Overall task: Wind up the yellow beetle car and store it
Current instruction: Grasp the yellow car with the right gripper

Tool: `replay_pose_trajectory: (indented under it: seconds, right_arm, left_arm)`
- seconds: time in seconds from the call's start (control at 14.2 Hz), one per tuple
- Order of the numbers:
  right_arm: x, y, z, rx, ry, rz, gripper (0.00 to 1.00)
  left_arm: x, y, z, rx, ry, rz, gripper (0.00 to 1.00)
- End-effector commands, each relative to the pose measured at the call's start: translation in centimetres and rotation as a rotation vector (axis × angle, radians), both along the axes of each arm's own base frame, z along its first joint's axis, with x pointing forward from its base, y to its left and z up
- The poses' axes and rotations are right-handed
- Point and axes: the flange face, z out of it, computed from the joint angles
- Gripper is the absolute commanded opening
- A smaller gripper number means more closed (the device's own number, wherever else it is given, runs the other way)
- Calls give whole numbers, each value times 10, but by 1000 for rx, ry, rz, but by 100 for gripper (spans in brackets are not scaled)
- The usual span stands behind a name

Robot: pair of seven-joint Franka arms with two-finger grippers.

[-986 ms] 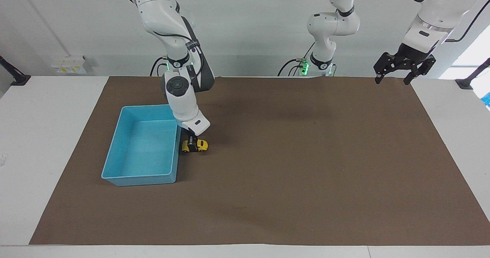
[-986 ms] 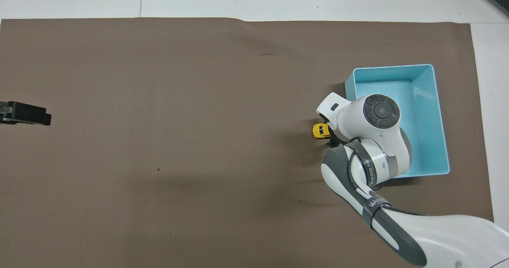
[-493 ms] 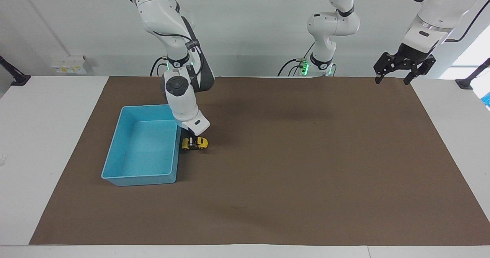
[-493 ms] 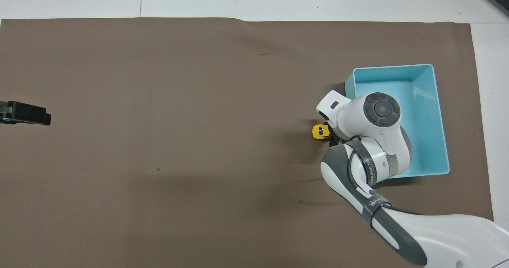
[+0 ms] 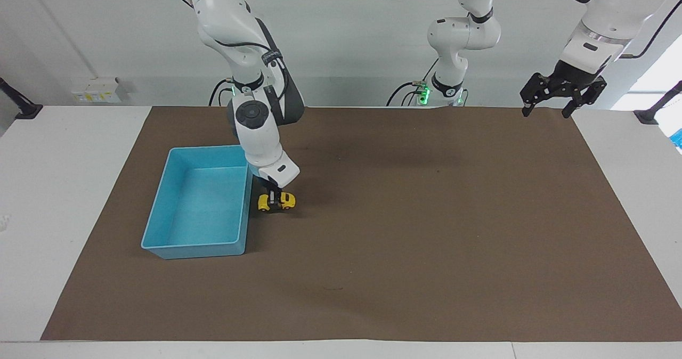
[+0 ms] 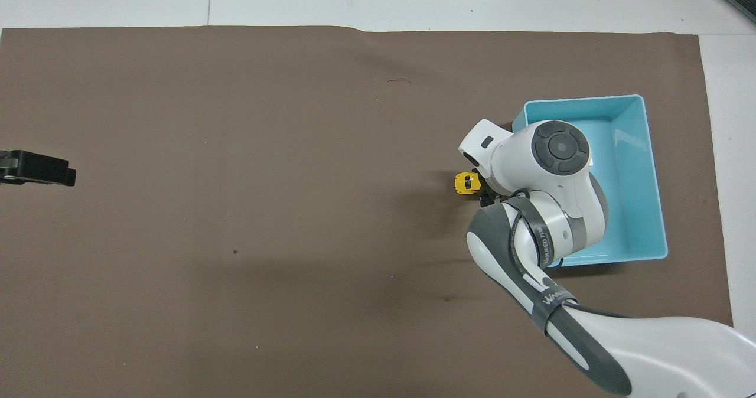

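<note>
The yellow beetle car (image 5: pixel 278 202) is beside the blue bin (image 5: pixel 192 251), on the side toward the left arm's end of the table. My right gripper (image 5: pixel 275 198) comes straight down on the car and is shut on its middle. From above, only part of the car (image 6: pixel 464 183) shows past the right arm's wrist, which hides the rest. I cannot tell whether its wheels touch the mat. My left gripper (image 5: pixel 551 106) waits raised and open over the mat's end on its own side, and only its tip (image 6: pixel 38 169) shows from above.
The blue bin (image 6: pixel 582 100) has nothing in it, and the right arm's wrist overhangs its wall nearest the car. A brown mat (image 5: pixel 426 242) covers the table from the car toward the left arm's end.
The right gripper has closed on the car. It has shifted with the car a short way across the table. The left arm has stayed put.
</note>
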Motion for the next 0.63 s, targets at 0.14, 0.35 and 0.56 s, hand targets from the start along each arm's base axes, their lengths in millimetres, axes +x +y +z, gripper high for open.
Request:
replay_pose_trajectory:
  seconds: [0.14, 0.35, 0.56]
  right_arm:
    - [13, 6, 23, -19, 32, -8, 0]
    - [16, 7, 45, -31, 53, -10, 0]
    - [14, 4, 60, -41, 66, -11, 0]
  left_arm:
    - [-4, 3, 1, 6, 0, 12, 100]
    - [-4, 3, 1, 6, 0, 12, 100]
    - [-4, 3, 1, 6, 0, 12, 100]
